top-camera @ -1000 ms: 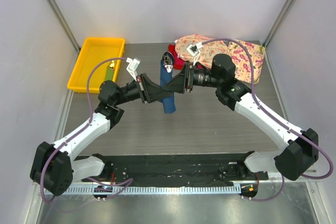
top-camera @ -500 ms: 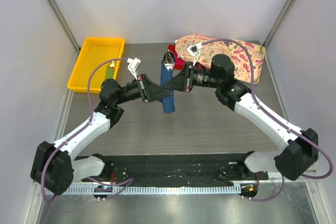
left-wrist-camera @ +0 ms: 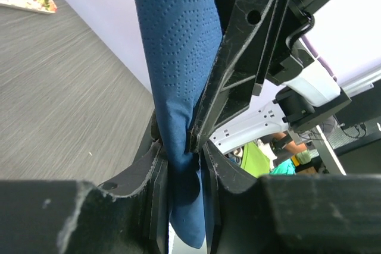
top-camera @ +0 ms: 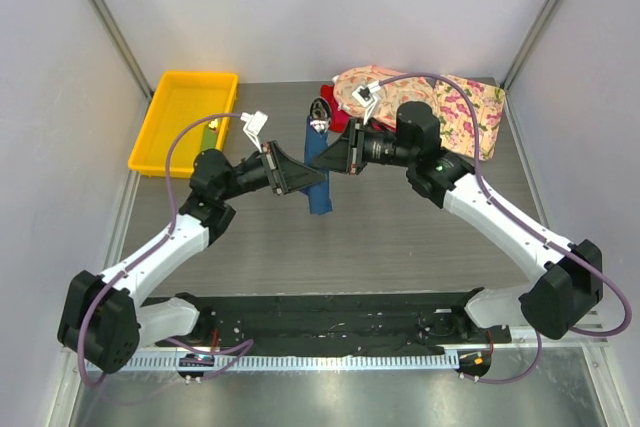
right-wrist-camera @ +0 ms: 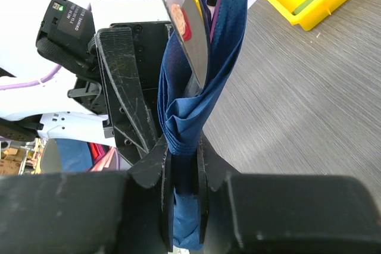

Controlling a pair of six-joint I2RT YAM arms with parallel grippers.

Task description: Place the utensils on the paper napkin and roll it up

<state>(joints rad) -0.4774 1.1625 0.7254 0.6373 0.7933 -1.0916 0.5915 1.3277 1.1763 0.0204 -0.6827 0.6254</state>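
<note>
Paper napkin (top-camera: 320, 202), rolled around utensils (right-wrist-camera: 187, 22), held over the middle of the worktop (top-camera: 400, 237), nearer its far edge, spoon head poking from one end. Pinched by left pincer (left-wrist-camera: 181, 165), clamped tight on the blue roll; gripped just beside by right pincer (right-wrist-camera: 181, 159), likewise closed on it. Yellow tray (top-camera: 170, 152) at far left corner, floral cloth (top-camera: 470, 107) at far right.
</note>
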